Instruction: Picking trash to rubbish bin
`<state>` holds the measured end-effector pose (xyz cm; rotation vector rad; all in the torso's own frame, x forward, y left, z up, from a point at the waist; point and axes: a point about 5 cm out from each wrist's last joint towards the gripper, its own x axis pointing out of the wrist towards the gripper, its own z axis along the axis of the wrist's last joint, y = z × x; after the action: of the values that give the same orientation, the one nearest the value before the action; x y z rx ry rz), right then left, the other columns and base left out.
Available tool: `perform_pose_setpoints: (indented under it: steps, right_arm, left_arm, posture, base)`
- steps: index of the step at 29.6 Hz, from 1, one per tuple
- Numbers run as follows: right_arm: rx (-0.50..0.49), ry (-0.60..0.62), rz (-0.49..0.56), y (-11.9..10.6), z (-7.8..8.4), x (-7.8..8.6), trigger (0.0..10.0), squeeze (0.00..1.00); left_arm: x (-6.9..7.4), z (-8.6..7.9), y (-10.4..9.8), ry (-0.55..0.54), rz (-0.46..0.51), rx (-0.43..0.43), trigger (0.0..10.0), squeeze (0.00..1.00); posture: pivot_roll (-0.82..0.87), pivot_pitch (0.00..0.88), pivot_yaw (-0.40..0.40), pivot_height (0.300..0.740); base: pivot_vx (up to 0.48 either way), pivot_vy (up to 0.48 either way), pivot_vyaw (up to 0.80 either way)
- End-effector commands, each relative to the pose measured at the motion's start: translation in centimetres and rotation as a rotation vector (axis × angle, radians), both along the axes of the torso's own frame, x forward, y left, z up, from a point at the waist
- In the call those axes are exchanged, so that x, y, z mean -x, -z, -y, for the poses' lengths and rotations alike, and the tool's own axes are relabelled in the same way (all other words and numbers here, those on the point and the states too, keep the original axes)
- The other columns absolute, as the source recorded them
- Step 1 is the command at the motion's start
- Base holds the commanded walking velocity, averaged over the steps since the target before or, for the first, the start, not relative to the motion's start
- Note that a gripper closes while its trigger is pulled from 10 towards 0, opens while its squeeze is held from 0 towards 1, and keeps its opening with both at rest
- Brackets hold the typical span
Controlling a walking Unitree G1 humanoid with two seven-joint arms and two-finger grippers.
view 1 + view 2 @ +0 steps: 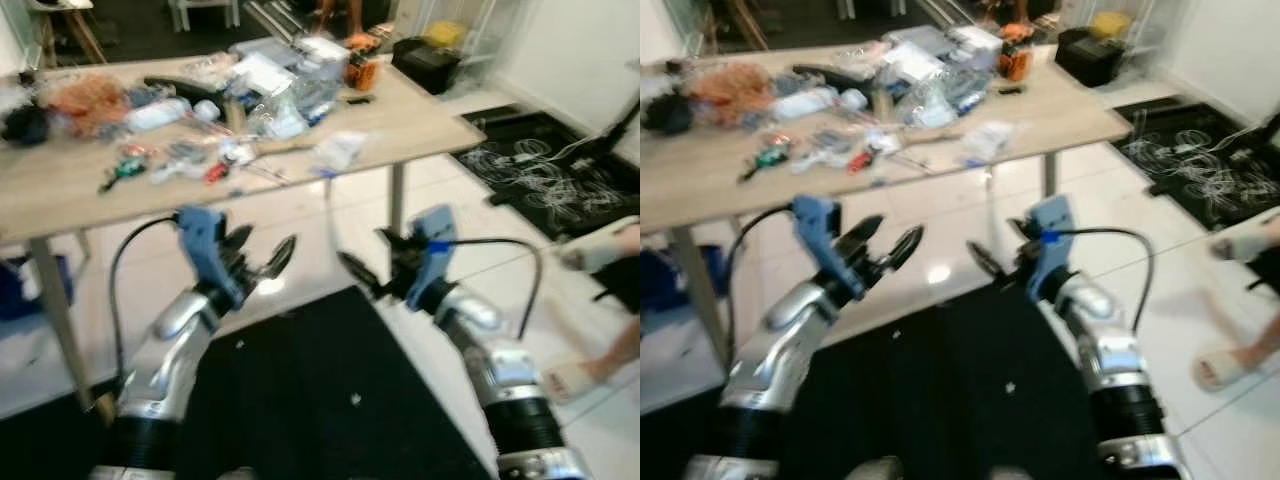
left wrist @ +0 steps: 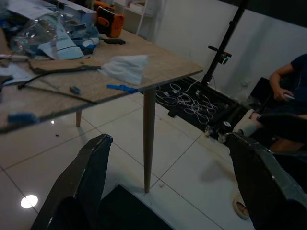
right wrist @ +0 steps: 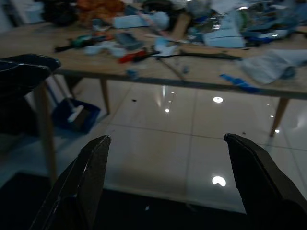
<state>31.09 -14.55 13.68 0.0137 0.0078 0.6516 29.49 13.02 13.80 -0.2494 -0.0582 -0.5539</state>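
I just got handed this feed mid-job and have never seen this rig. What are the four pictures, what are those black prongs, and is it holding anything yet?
You are looking through a humanoid robot. The two wide pictures come from its head camera; the two dark ones come from cameras on its wrists, looking along the fingers. The black prongs are its two-fingered grippers: the left gripper and the right gripper are both open and empty, raised over a black mat. Ahead stands a wooden table covered with clutter: crumpled white wrapping near its front edge, clear plastic packaging, small tools. A person's legs show on the robot's right.
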Motion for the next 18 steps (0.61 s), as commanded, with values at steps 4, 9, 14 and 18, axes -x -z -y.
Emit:
perform_pose_setpoints:
  steps: [4,9,14,18]
  right_arm:
    - [0.026,-0.020,0.007,-0.25,0.22,0.17,10.0,0.00]
    - [0.028,-0.026,0.006,-0.35,0.21,0.21,10.0,0.00]
    - [0.028,-0.029,0.006,-0.41,0.19,0.22,10.0,0.00]
    - [0.048,-0.060,-0.006,-0.35,0.22,0.35,10.0,0.00]
  left_arm:
    - [-0.15,0.14,0.16,-0.005,-0.002,-0.009,10.0,0.00]
    - [-0.17,0.10,0.15,-0.009,0.000,-0.009,10.0,0.00]
    - [-0.18,0.06,0.14,-0.008,0.001,-0.010,10.0,0.00]
    - [-0.17,0.00,0.14,-0.009,0.002,-0.014,10.0,0.00]
  posture:
    - [-0.08,0.000,-0.026,0.740]
    - [-0.08,0.000,-0.026,0.740]
    - [-0.08,0.000,-0.025,0.740]
    - [-0.08,0.000,-0.025,0.740]
  base:
    - [0.480,0.000,0.60]
    - [0.480,0.000,0.80]
    - [0.480,0.000,0.80]
    - [0.480,0.000,0.79]
